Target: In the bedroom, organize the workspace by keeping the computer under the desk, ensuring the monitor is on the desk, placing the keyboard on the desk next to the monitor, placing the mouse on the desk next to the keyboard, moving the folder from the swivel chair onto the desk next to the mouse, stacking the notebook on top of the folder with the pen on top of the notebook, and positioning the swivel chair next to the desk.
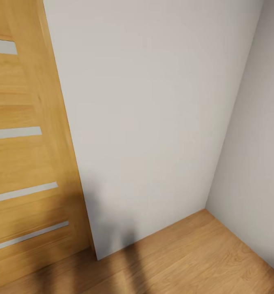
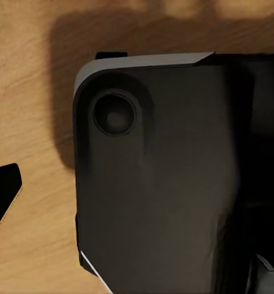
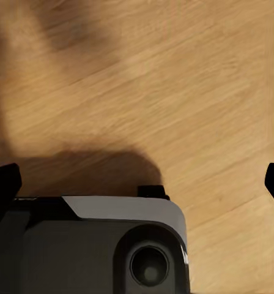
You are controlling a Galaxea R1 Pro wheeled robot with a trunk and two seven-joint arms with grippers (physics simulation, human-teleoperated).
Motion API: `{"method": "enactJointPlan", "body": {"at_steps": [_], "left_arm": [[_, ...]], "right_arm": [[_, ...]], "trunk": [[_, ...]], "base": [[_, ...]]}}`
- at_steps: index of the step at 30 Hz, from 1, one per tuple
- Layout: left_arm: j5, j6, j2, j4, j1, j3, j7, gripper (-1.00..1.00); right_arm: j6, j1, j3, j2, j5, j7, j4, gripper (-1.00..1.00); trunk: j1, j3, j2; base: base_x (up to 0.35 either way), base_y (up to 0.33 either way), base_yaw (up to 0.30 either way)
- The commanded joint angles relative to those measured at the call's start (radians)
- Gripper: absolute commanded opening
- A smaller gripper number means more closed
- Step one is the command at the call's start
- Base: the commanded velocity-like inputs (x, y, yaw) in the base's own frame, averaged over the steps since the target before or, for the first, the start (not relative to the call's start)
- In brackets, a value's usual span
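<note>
I face a corner of the bedroom, with a pale grey wall (image 1: 153,122) ahead and the oak plank floor (image 1: 194,257) below. The desk, swivel chair, computer, monitor, keyboard, mouse, folder, notebook and pen are out of view. My right gripper (image 3: 139,180) hangs open over bare floor, its black fingertips (image 3: 2,184) at the two edges of the right wrist view, nothing between them. My left gripper (image 2: 137,196) points down at my own dark base (image 2: 155,184); one black fingertip (image 2: 2,196) shows far out to the side, holding nothing.
An oak door (image 1: 23,163) with pale horizontal strips stands at the left, close to me. A second grey wall (image 1: 255,163) closes the corner on the right. My shadow falls on the floor and the foot of the wall.
</note>
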Motion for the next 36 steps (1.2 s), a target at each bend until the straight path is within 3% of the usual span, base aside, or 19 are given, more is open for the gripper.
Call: {"method": "enactJointPlan", "body": {"at_steps": [1, 5, 13, 17, 22, 29, 31, 34, 36], "left_arm": [[0.000, -0.006, 0.001, 0.000, 0.000, 0.000, 0.001, 1.00], [0.000, -0.017, 0.009, -0.036, 0.000, 0.001, 0.001, 1.00], [0.007, -0.019, 0.019, -0.086, 0.000, 0.001, 0.002, 1.00], [0.039, -0.020, 0.022, -0.163, 0.000, 0.001, 0.003, 1.00], [0.087, -0.018, 0.021, -0.288, 0.000, 0.001, 0.003, 1.00], [0.110, -0.017, 0.024, -0.369, -0.024, 0.002, 0.005, 1.00], [0.111, -0.017, 0.028, -0.374, -0.041, 0.003, 0.005, 1.00], [0.112, -0.020, 0.041, -0.373, -0.065, 0.003, 0.005, 1.00], [0.113, -0.028, 0.048, -0.362, -0.073, 0.009, 0.005, 1.00]], "right_arm": [[-0.003, -0.001, 0.000, 0.000, -0.001, -0.009, -0.002, 1.00], [-0.005, -0.001, 0.000, -0.004, -0.001, -0.056, -0.026, 1.00], [-0.005, -0.001, -0.001, -0.020, -0.001, -0.069, -0.056, 1.00], [-0.005, -0.001, -0.002, -0.019, -0.001, -0.071, -0.095, 1.00], [-0.004, -0.002, -0.002, -0.021, -0.001, -0.073, -0.214, 1.00], [-0.002, -0.015, -0.005, -0.018, -0.007, -0.115, -0.312, 1.00], [-0.001, -0.031, -0.006, -0.017, -0.019, -0.124, -0.317, 1.00], [-0.001, -0.065, -0.006, -0.015, -0.071, -0.135, -0.318, 1.00], [-0.002, -0.078, -0.007, -0.015, -0.132, -0.138, -0.309, 1.00]], "trunk": [[-0.004, 0.002, 0.007], [-0.019, 0.015, 0.035], [-0.050, 0.040, 0.091], [-0.065, 0.052, 0.119], [-0.084, 0.068, 0.154], [-0.111, 0.090, 0.203], [-0.119, 0.096, 0.217], [-0.130, 0.106, 0.238], [-0.138, 0.112, 0.252]], "base": [[0.000, 0.000, 0.000], [0.000, 0.000, 0.000], [0.000, 0.000, 0.000], [0.000, 0.000, 0.000], [0.000, 0.000, 0.000], [0.000, 0.000, 0.000], [0.000, 0.000, 0.000], [0.000, 0.000, 0.000], [0.000, 0.000, 0.000]]}}
